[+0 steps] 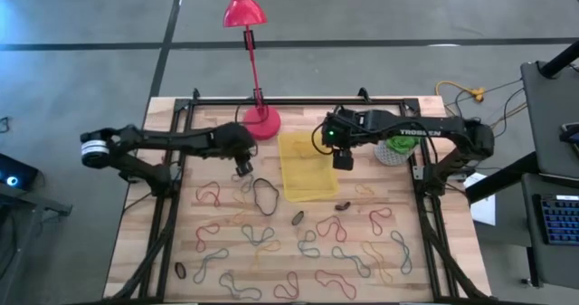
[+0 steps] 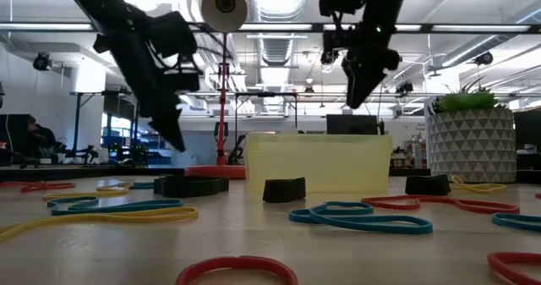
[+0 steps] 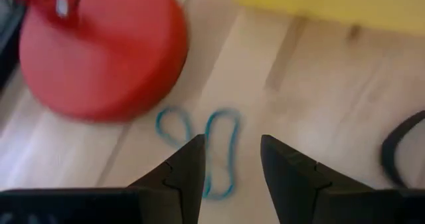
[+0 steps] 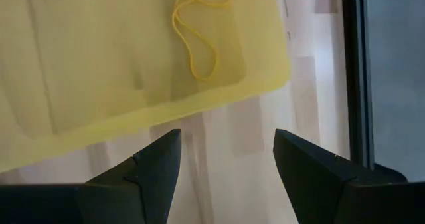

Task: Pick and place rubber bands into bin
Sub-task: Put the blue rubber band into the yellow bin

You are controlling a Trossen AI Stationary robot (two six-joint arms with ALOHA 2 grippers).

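The left gripper (image 3: 229, 154), jaws parted and empty, hovers over a blue rubber band (image 3: 216, 144) lying just beside the red lamp base (image 3: 99, 51). The yellow bin (image 1: 308, 165) sits beyond the base. The right gripper (image 4: 226, 154), jaws wide and empty, hangs at the bin's edge; a yellow band (image 4: 199, 31) lies inside.

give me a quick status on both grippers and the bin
Left gripper open, empty, over a blue band by the lamp base. Right gripper open, empty at the bin; yellow band inside.

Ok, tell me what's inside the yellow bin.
One yellow rubber band lies in the bin. The right wrist view crops the bin's far part, so more cannot be ruled out.
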